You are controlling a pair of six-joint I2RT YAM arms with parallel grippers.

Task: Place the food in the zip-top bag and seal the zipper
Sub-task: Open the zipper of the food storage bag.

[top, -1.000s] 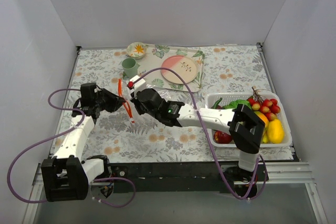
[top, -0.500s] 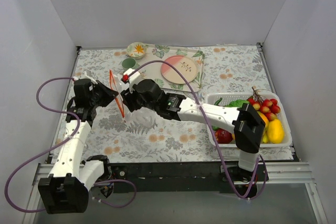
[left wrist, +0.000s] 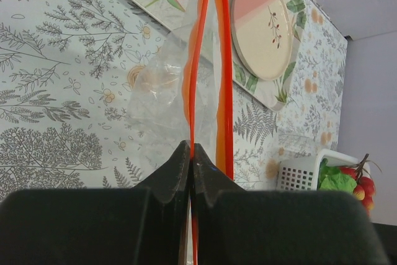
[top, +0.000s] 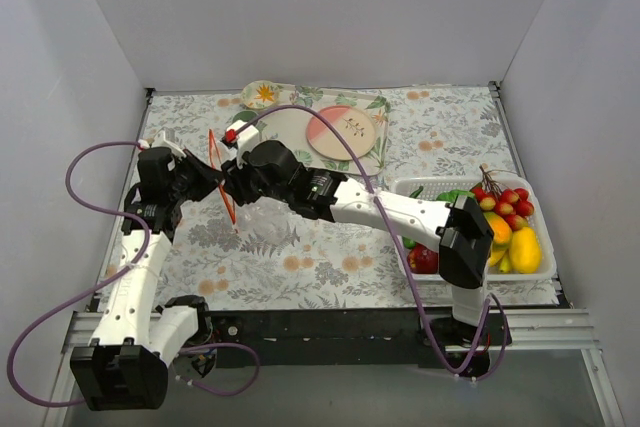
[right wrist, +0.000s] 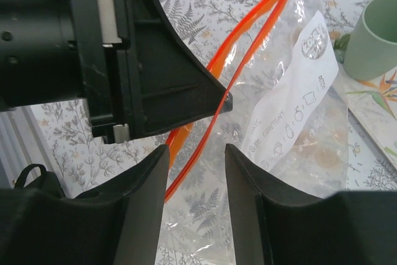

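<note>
The clear zip-top bag (top: 258, 215) hangs lifted over the left of the table, its mouth turned up. My left gripper (top: 203, 178) is shut on one red-orange zipper (left wrist: 197, 60) strip, pinched at the fingertips (left wrist: 180, 153). The bag's other lip (left wrist: 226, 60) stands apart, so the mouth is open. My right gripper (right wrist: 196, 151) is open right beside the left one, and a zipper strip (right wrist: 239, 72) runs between its jaws untouched. The bag (right wrist: 291, 128) looks empty. The food lies in the white basket (top: 452, 187): cherries (top: 505, 199), orange (top: 497, 227), yellow fruit (top: 524, 247), red apple (top: 425, 260).
A floral mat with a pink-and-cream plate (top: 342, 131) and a small bowl (top: 261, 95) lies at the back. A green cup (right wrist: 371, 35) stands close behind the bag. Green lettuce (top: 456, 196) is in the basket. White walls enclose the table.
Both grippers moved back and to the left with the bag. The bag's mouth rose and turned upright. The right arm now covers the green cup in the top view.
</note>
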